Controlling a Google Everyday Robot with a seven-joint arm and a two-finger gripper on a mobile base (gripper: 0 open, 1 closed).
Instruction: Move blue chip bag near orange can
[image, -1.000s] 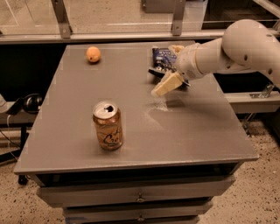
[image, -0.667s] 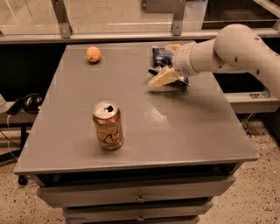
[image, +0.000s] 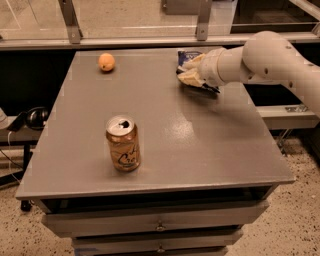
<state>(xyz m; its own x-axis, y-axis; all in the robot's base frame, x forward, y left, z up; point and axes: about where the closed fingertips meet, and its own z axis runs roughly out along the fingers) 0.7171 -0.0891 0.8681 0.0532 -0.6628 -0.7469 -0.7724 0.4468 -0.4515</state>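
The job has hardly begun: the blue chip bag (image: 187, 56) lies at the far edge of the table (image: 210, 150), well apart from the orange can (image: 123, 144) near the front. The gripper (image: 192, 76) sits on the bag's near end, and I cannot tell if it has hold of it. A moment ago the gripper was closer to the front, just off the bag; the can has not moved.
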